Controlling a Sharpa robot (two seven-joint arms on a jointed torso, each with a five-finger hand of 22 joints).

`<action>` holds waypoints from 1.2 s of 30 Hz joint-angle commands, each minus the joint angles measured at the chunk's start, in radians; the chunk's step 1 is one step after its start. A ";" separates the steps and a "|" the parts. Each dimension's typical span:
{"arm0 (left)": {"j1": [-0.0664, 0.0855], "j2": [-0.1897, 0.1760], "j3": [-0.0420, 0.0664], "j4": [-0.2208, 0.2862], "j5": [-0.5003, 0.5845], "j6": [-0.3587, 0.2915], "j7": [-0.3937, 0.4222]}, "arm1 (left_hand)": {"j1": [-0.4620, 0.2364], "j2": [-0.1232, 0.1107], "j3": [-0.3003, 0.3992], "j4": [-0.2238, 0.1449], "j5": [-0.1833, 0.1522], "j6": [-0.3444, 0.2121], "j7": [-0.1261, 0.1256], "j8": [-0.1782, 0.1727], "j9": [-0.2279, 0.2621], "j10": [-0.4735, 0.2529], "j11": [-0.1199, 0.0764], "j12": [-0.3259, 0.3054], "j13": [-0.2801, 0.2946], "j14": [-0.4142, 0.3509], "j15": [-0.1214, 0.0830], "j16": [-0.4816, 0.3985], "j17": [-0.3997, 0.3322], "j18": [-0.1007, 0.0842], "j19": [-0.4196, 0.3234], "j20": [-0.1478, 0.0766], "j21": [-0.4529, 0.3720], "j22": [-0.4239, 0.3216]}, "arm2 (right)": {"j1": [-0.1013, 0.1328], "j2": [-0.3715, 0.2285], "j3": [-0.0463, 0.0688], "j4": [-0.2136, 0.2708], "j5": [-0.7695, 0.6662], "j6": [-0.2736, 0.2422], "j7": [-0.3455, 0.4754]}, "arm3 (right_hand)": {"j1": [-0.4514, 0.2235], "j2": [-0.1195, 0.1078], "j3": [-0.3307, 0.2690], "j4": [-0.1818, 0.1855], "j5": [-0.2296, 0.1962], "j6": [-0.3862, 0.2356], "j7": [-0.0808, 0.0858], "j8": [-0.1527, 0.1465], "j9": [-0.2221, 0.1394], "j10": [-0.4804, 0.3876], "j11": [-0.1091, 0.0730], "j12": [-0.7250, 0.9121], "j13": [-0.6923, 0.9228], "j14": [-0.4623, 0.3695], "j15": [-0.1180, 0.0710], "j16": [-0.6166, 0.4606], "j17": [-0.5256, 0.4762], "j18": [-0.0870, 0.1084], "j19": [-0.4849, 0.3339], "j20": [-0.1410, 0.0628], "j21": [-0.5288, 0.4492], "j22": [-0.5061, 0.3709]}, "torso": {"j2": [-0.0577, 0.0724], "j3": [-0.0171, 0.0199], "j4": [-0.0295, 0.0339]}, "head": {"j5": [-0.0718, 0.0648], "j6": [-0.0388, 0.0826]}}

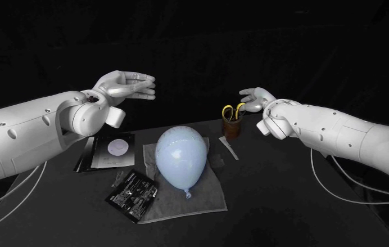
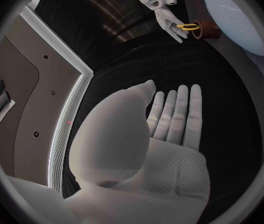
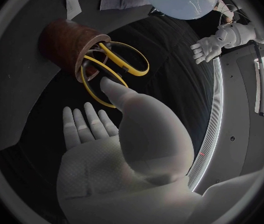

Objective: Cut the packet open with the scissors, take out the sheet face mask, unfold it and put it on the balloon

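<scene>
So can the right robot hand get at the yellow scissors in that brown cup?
Probably yes: the right robot hand is open beside the scissors, whose handles stand clear above the cup.

Centre of the frame: balloon (image 1: 181, 156), smooth pale rubber with a soft sheen, lying on a matt grey cloth (image 1: 207, 193) of rough woven texture. Lower left: packet (image 1: 133, 195), black film with a slight gloss and white print. Right of centre: scissors (image 1: 233, 111) with smooth yellow plastic handles, standing in a matt brown holder (image 1: 232, 129) whose material cannot be told. Table (image 1: 275, 224): matt black. Left hand (image 1: 126, 86) and right hand (image 1: 255, 98): matt pale grey finish, with finely dimpled palms in the wrist views. Arms (image 1: 40, 126): smooth white shells, faintly glossy.
</scene>
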 commanded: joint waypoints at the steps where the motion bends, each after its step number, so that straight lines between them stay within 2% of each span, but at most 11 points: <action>1: -0.001 -0.001 0.001 0.001 0.002 0.020 0.017 | 0.003 -0.004 0.011 0.000 -0.003 0.006 0.061 0.005 -0.002 0.008 -0.002 -0.005 -0.001 0.000 -0.001 0.004 0.002 0.019 0.004 0.000 0.001 -0.001 | 0.000 -0.008 0.000 0.013 -0.040 0.057 -0.032 | 0.011 0.003 0.018 -0.018 -0.004 0.014 0.124 0.008 0.008 0.010 0.004 0.012 0.002 -0.002 -0.002 0.011 0.002 -0.004 0.005 0.001 -0.007 -0.002 | 0.000 0.0001 0.0003 | -0.002 0.000; 3: -0.003 -0.001 0.001 -0.001 0.002 0.019 0.017 | 0.002 -0.006 0.018 -0.002 -0.003 0.006 0.061 0.006 -0.003 0.009 -0.001 -0.006 -0.001 0.000 -0.001 0.004 0.002 0.019 0.004 0.000 0.001 -0.001 | 0.000 -0.014 0.000 0.020 -0.039 0.056 -0.032 | 0.007 0.007 0.033 -0.031 -0.004 0.023 0.132 0.013 0.015 0.017 0.018 0.024 0.003 0.002 -0.004 0.022 0.004 -0.001 0.013 0.001 -0.006 -0.004 | 0.000 0.0001 -0.0001 | -0.003 0.002; 7: -0.004 -0.001 0.001 -0.003 0.002 0.017 0.018 | 0.000 -0.007 0.024 -0.004 -0.003 0.007 0.061 0.006 -0.004 0.010 -0.001 -0.007 -0.001 0.000 -0.001 0.004 0.002 0.019 0.004 0.000 0.001 -0.001 | 0.000 -0.020 0.000 0.030 -0.038 0.047 -0.026 | 0.001 0.011 0.051 -0.044 -0.004 0.045 0.140 0.023 0.031 0.030 0.023 0.040 0.004 0.009 -0.006 0.036 0.006 0.001 0.026 0.001 -0.005 -0.005 | 0.000 0.0006 -0.0004 | -0.003 0.004; 13: -0.005 -0.002 0.001 -0.005 0.002 0.015 0.020 | -0.002 -0.009 0.029 -0.006 -0.003 0.007 0.061 0.007 -0.005 0.010 -0.001 -0.008 -0.001 0.000 -0.001 0.004 0.002 0.019 0.004 0.000 0.001 -0.002 | 0.000 -0.028 0.000 0.036 -0.036 0.040 -0.022 | -0.002 0.014 0.063 -0.051 -0.004 0.060 0.140 0.030 0.041 0.031 0.022 0.048 0.004 0.010 -0.006 0.043 0.005 0.002 0.030 0.001 -0.005 -0.007 | 0.000 0.0007 0.0001 | -0.009 0.005; 22: -0.006 -0.003 0.001 -0.009 0.002 0.013 0.020 | -0.002 -0.009 0.029 -0.006 -0.003 0.007 0.061 0.007 -0.005 0.010 -0.001 -0.008 -0.001 0.000 -0.001 0.004 0.002 0.019 0.004 0.000 0.001 -0.002 | 0.002 -0.040 0.000 0.045 -0.031 0.046 -0.027 | 0.004 0.020 0.103 -0.069 0.007 0.063 0.143 0.036 0.043 0.014 0.026 0.061 0.001 -0.002 -0.005 0.051 -0.005 0.001 0.031 0.001 -0.007 -0.012 | 0.000 0.0008 0.0002 | -0.010 0.005; 24: -0.006 -0.003 0.001 -0.010 0.002 0.014 0.019 | -0.002 -0.009 0.029 -0.006 -0.003 0.007 0.061 0.007 -0.005 0.010 -0.001 -0.008 -0.001 0.000 -0.001 0.004 0.002 0.019 0.004 0.000 0.001 -0.002 | 0.003 -0.044 0.000 0.050 -0.027 0.052 -0.030 | 0.007 0.014 0.128 -0.069 0.026 0.061 0.143 0.038 0.042 0.003 0.028 0.071 0.000 -0.008 -0.004 0.057 -0.011 0.000 0.031 0.001 -0.007 -0.015 | 0.000 0.0004 0.0001 | -0.009 0.005; 25: -0.006 -0.003 0.001 -0.011 0.002 0.014 0.019 | -0.002 -0.009 0.029 -0.006 -0.003 0.007 0.061 0.007 -0.005 0.010 -0.001 -0.008 -0.001 0.000 -0.001 0.004 0.002 0.019 0.004 0.000 0.001 -0.002 | 0.003 -0.047 0.000 0.055 -0.023 0.058 -0.034 | 0.006 0.004 0.149 -0.069 0.055 0.058 0.143 0.039 0.040 -0.007 0.030 0.079 0.000 -0.014 -0.003 0.063 -0.017 -0.001 0.029 0.001 -0.007 -0.018 | 0.000 0.0007 0.0003 | -0.010 0.005; 29: -0.007 -0.003 0.001 -0.014 0.002 0.018 0.017 | -0.002 -0.009 0.029 -0.006 -0.003 0.007 0.061 0.007 -0.005 0.010 -0.001 -0.008 -0.001 0.000 -0.001 0.004 0.002 0.019 0.004 0.000 0.001 -0.002 | 0.005 -0.056 0.000 0.069 -0.014 0.086 -0.048 | -0.001 -0.016 0.191 -0.067 0.112 0.049 0.143 0.041 0.036 -0.024 0.035 0.099 0.000 -0.029 -0.001 0.074 -0.029 -0.004 0.027 0.001 -0.008 -0.023 | 0.000 0.0002 0.0004 | -0.012 0.003; 30: -0.007 -0.003 0.001 -0.015 0.002 0.019 0.016 | -0.005 -0.012 0.039 -0.010 -0.003 0.007 0.061 0.007 -0.007 0.011 -0.001 -0.010 -0.001 0.000 -0.001 0.003 0.002 0.019 0.005 0.000 0.001 -0.002 | 0.005 -0.059 0.000 0.076 -0.012 0.100 -0.053 | -0.007 -0.025 0.203 -0.065 0.129 0.044 0.141 0.041 0.034 -0.031 0.044 0.107 0.000 -0.038 0.004 0.079 -0.032 -0.006 0.023 0.000 -0.008 -0.025 | 0.001 0.0000 0.0007 | -0.013 0.004; 36: -0.007 -0.003 0.001 -0.018 0.002 0.021 0.015 | -0.007 -0.014 0.049 -0.015 -0.003 0.006 0.061 0.007 -0.009 0.011 -0.001 -0.012 -0.001 -0.001 0.000 0.003 0.002 0.019 0.004 0.000 0.001 -0.002 | 0.006 -0.066 0.000 0.095 -0.009 0.173 -0.089 | -0.029 -0.057 0.210 -0.061 0.153 0.024 0.138 0.039 0.025 -0.081 0.049 0.115 -0.002 -0.071 0.008 0.087 -0.043 -0.012 0.006 0.001 -0.011 -0.029 | 0.000 -0.0003 0.0009 | -0.014 0.002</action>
